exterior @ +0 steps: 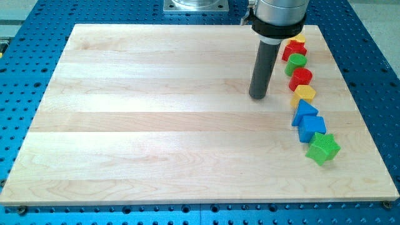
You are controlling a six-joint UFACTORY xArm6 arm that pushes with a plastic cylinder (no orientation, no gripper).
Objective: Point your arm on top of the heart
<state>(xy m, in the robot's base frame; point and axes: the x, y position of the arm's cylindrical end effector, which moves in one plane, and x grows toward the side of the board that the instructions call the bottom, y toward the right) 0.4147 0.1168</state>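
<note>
My tip (258,97) rests on the wooden board (156,125), right of centre. A column of blocks runs down the view's right side. From the top: a yellow block (300,39), partly hidden by the arm, its shape unclear; a red star (294,49); a green round block (297,61); a red block (301,77); a yellow block (304,94) that looks angular; a blue triangle (304,110); a blue cube (311,127); a green star (323,148). I cannot tell which yellow block is the heart. My tip is left of the lower yellow block, with a gap.
The board lies on a blue perforated table (25,37). The arm's grey base plate (195,6) sits at the view's top, just beyond the board's top edge. The block column lies close to the board's right edge.
</note>
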